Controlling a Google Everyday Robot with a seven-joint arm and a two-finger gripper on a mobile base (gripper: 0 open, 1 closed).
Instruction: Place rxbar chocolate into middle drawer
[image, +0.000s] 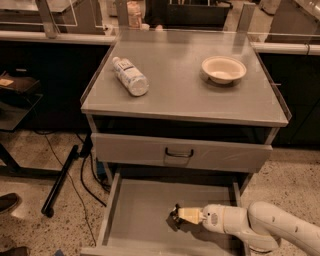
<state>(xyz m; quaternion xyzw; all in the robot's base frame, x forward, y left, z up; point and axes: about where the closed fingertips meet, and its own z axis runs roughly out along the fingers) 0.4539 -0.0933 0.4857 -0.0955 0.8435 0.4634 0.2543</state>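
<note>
The middle drawer (140, 210) is pulled out at the bottom of the grey cabinet, and its bare floor shows. My gripper (176, 215) reaches in from the right on a white arm and sits low over the drawer floor, right of its middle. It is shut on the rxbar chocolate (173, 212), a small dark piece showing at its tip. A shadow lies just under the bar, so I cannot tell whether it touches the floor.
A closed drawer front with a dark loop handle (179, 152) is above the open drawer. On the cabinet top lie a clear water bottle (130, 76) and a cream bowl (223, 68). A black pole and cables (62, 175) lie on the floor at left.
</note>
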